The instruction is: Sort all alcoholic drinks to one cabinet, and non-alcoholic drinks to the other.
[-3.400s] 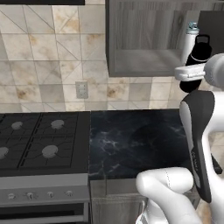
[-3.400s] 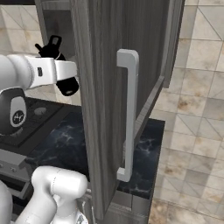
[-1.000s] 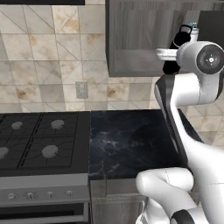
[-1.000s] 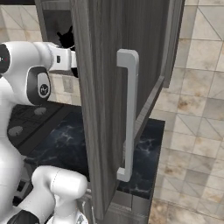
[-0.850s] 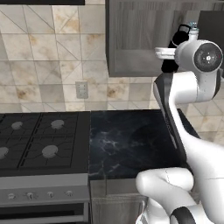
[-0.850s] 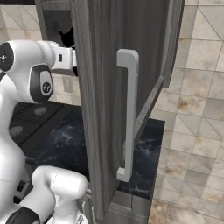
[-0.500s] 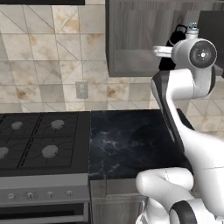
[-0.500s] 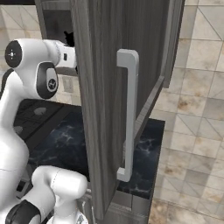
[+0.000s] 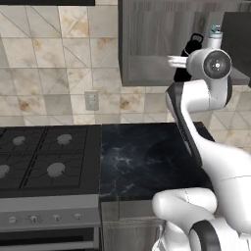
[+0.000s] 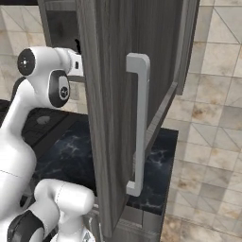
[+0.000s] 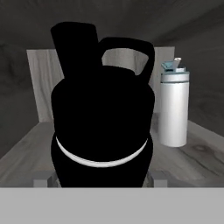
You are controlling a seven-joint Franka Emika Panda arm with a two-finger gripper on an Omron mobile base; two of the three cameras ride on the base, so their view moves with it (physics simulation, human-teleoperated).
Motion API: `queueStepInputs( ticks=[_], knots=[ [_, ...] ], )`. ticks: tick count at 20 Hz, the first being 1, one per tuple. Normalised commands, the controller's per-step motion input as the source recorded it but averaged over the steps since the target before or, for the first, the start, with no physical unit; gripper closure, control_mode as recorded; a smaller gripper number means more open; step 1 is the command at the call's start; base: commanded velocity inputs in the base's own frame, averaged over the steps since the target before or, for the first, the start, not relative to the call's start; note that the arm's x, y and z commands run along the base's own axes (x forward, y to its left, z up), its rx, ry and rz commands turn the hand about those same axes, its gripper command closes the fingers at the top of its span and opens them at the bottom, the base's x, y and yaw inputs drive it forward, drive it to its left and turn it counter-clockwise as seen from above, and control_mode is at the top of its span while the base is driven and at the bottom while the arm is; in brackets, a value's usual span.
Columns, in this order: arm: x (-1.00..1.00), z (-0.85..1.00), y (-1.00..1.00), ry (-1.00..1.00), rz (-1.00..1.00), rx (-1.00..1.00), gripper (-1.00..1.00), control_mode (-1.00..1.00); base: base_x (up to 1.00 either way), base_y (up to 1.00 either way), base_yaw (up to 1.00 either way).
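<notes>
I've got the black bottle [image 11: 103, 122] in the claw [image 11: 100, 179], jaws wide round its body, inside the cabinet [image 9: 147, 44] w/ the white bottle [image 11: 174, 109], since both are non-alc.

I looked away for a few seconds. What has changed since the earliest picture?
The arm swung up and carried the black bottle from in front of the open cabinet into it, beside the white bottle. The gripper has not let it go. The cabinet door, stove and counter stayed put.
</notes>
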Motion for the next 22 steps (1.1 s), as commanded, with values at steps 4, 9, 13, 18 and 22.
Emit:
queueStepInputs(
  ticks=[4,9,13,18,22],
  knots=[
    [0.27,-0.11,-0.02,0.0,0.0,0.0,1.0,-1.0,0.0,0.0,0.0],
    [0.29,-0.01,-0.03,0.0,0.0,0.0,1.0,-1.0,0.0,0.0,0.0],
    [0.3,0.0,-0.03,0.0,0.0,0.0,1.0,-1.0,0.0,0.0,0.0],
    [0.3,0.0,-0.05,0.01,0.0,0.0,1.0,-1.0,0.0,0.0,0.0],
    [0.32,0.0,-0.05,0.02,0.0,0.0,1.0,-1.0,0.0,0.0,0.0]
  ],
)
